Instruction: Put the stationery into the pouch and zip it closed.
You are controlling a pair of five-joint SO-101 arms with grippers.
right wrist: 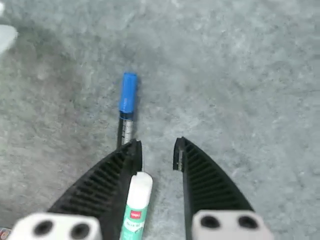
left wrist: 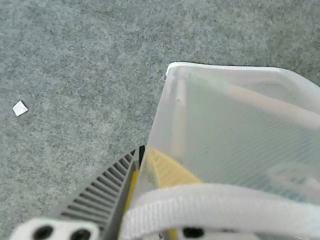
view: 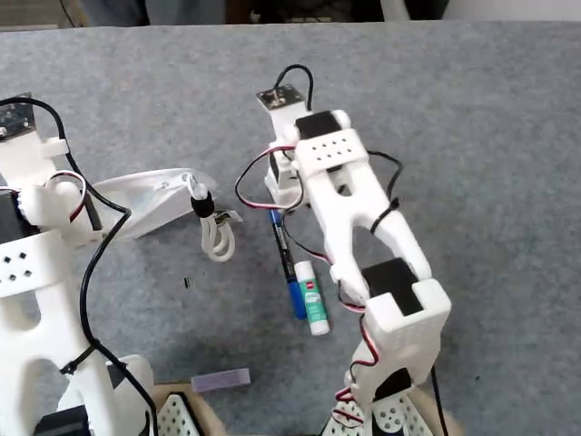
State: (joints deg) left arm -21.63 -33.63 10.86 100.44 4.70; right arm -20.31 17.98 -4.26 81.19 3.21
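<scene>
Currently, right jaws: released. The two ribbed fingers (right wrist: 107, 185) stand parted, with bare bench (right wrist: 240, 75) in the gap between the tips. The glue stick (right wrist: 137, 205) lies just inside one finger, its white cap against or almost against that finger's inner edge; cannot tell which. The pen (right wrist: 128, 92) lies on the bench just ahead of the same fingertip, blue cap at the far end, dark barrel running back under the tip. High view: pen (view: 287, 263) and glue stick (view: 313, 295) lie side by side, close and roughly parallel, alongside the right arm (view: 349, 195).

Left jaws: grasping the pouch (left wrist: 235, 130) at its edge. One grey ribbed finger (left wrist: 100, 195) presses against the mesh wall; the other is hidden behind the pouch. A yellow shape (left wrist: 167, 172) shows through the white mesh beside the fingertip; identity not clear. A white band (left wrist: 225, 210) crosses near the base of the jaws. High view: the pouch (view: 150, 200) sticks out from the left arm (view: 36, 272) toward the right jaws without touching them. A coiled white cable with a black tie (view: 201, 202) sits between the pouch and the pen.

Farther out: purple eraser (view: 221, 380) on the bench, well apart from both jaws, near the arm bases. Small white scrap (left wrist: 20, 108) on the bench, off to one side of the left jaws.
</scene>
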